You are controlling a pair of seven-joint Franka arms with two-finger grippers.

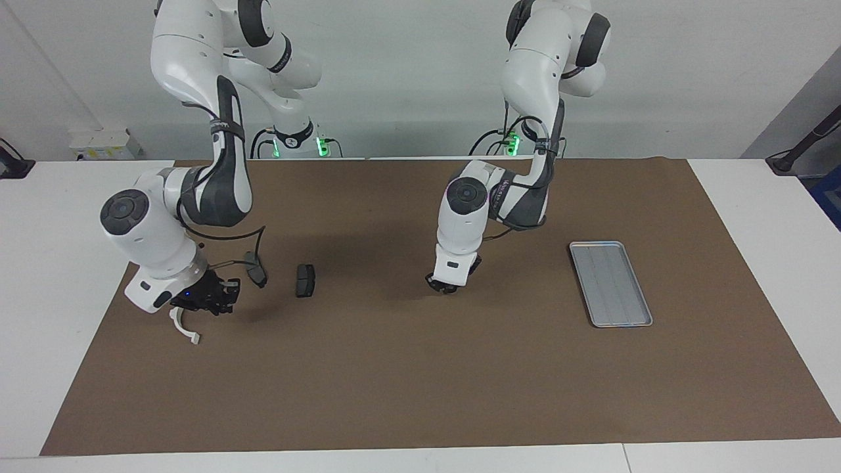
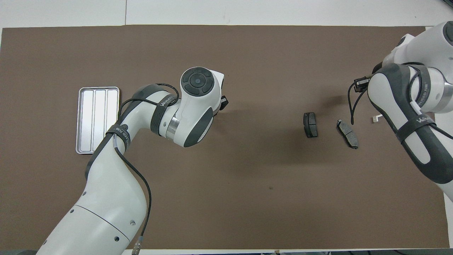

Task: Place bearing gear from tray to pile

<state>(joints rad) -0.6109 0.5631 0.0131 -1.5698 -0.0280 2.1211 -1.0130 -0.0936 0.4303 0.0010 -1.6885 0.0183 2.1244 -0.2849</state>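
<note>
The silver tray (image 1: 611, 284) (image 2: 98, 120) lies at the left arm's end of the mat with nothing in it. The pile is at the right arm's end: a white bracket (image 1: 184, 328) (image 2: 376, 118) and two dark pads (image 1: 304, 280) (image 1: 255, 269) (image 2: 310, 124) (image 2: 347, 134). No bearing gear shows anywhere. My left gripper (image 1: 441, 285) (image 2: 223, 103) hangs low over the bare mat between tray and pile. My right gripper (image 1: 220, 303) is partly open above the bracket and covers part of it; the overhead view hides it under its own arm.
A brown mat (image 1: 420, 381) covers the white table. The right arm's cable (image 2: 352, 106) hangs beside the pads.
</note>
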